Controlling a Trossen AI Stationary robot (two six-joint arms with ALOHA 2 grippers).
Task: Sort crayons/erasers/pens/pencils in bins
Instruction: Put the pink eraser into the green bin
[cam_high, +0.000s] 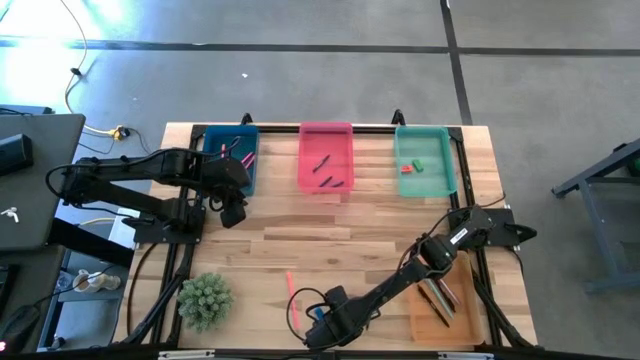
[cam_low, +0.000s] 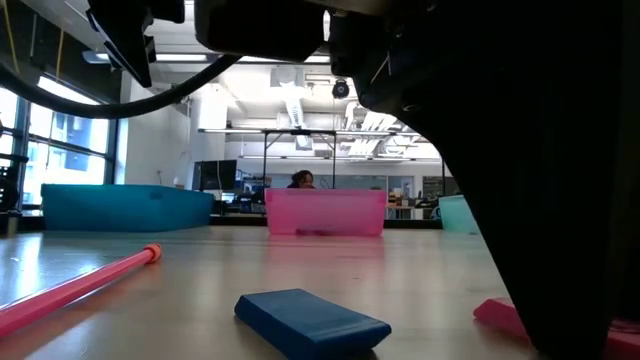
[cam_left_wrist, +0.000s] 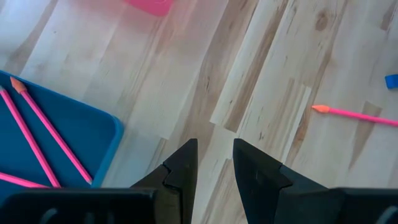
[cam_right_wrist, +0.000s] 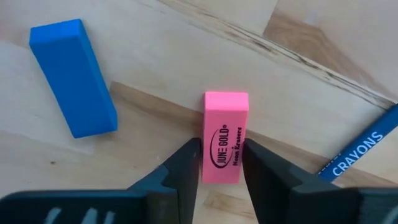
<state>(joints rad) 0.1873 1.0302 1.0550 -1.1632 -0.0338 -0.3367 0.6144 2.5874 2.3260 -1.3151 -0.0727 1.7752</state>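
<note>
Closing on a pink eraser (cam_right_wrist: 225, 138), right fingers (cam_right_wrist: 186, 163) are at both its sides

I am working in an open-plan lab or industrial office. The high view shows a butcher-block table (cam_high: 340, 230) on a polished concrete floor (cam_high: 300, 80) crossed by dark tape lines, with a yellow cable (cam_high: 75, 70) at upper left. The low view shows exposed ceiling ducts (cam_low: 300, 105), tall windows (cam_low: 60, 150) at left, distant desks with monitors (cam_low: 215, 175), and a seated person (cam_low: 301, 180).
</note>
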